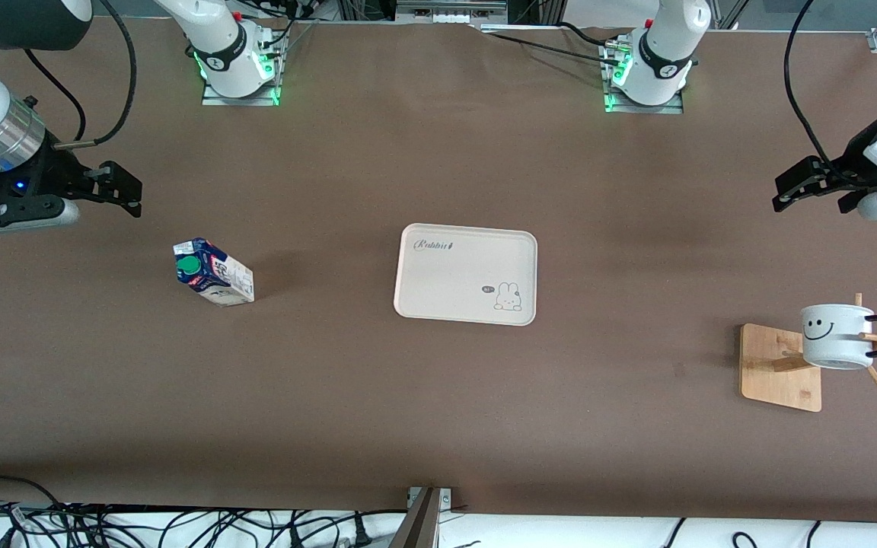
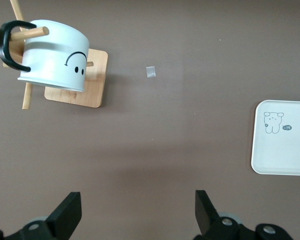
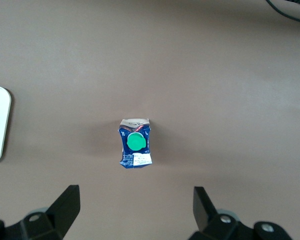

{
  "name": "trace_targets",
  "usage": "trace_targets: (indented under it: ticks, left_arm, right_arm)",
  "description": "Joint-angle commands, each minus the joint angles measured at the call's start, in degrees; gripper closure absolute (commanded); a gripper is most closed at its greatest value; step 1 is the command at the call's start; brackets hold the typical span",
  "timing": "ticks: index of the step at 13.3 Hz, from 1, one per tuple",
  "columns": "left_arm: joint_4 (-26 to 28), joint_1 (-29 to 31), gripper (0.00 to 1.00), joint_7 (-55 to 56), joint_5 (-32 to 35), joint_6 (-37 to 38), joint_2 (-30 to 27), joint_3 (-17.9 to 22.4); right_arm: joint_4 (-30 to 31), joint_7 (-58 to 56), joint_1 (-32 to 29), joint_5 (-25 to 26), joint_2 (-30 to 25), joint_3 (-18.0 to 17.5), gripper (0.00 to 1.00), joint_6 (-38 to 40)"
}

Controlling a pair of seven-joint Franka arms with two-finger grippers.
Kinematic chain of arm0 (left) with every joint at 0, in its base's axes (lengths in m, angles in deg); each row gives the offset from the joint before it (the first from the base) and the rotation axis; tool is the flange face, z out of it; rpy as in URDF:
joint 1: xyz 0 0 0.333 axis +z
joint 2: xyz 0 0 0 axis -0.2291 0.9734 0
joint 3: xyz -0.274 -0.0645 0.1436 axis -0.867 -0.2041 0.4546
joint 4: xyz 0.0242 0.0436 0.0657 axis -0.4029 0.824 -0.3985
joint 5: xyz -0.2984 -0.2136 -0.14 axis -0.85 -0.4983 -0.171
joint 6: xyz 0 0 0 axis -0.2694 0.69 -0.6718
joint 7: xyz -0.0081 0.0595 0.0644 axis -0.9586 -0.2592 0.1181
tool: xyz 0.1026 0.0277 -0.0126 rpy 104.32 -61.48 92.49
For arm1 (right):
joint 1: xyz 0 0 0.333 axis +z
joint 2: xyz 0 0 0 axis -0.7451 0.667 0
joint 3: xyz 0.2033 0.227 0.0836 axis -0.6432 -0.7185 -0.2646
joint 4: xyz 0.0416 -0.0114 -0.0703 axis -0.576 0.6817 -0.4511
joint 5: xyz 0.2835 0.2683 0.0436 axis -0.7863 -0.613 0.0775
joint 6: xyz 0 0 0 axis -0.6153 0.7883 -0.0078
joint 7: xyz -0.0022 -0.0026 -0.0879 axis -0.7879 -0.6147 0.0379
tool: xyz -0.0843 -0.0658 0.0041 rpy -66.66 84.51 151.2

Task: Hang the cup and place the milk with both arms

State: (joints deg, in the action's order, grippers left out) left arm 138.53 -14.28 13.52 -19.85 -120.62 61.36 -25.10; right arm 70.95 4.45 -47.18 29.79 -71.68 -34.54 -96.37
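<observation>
While the white smiley mug (image 1: pixel 834 335) already hangs on the wooden peg rack (image 1: pixel 781 367), the blue gable-top milk carton (image 1: pixel 214 272) stands on the brown bench (image 1: pixel 438 426), away from the cream tray (image 1: pixel 466 274). Both the left gripper (image 1: pixel 808 185) and right gripper (image 1: pixel 113 186) are held apart-jawed, empty. The light carton could be toppled by an off-centre grasp.

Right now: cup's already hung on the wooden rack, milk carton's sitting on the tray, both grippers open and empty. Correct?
One thing is off: the milk carton is not on the tray. The front view shows it standing on the bare table toward the right arm's end, apart from the tray. The rest holds: the cup hangs on the wooden rack, and the left gripper and right gripper are open and empty.
</observation>
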Motion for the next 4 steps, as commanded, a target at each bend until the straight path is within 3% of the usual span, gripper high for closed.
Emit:
trace_targets:
  ticks: [1,4]
  left_arm:
    - [1.0,-3.1,0.00,-1.9,-0.7,-0.9,-0.7,3.3]
    - [1.0,-3.3,0.00,-1.7,-0.6,-0.9,-0.6,3.4]
  right_arm:
    - [-0.5,0.5,0.0,-0.9,-0.4,-0.3,0.00,0.6]
    - [-0.5,0.6,0.0,-1.0,-0.4,-0.6,0.00,0.6]
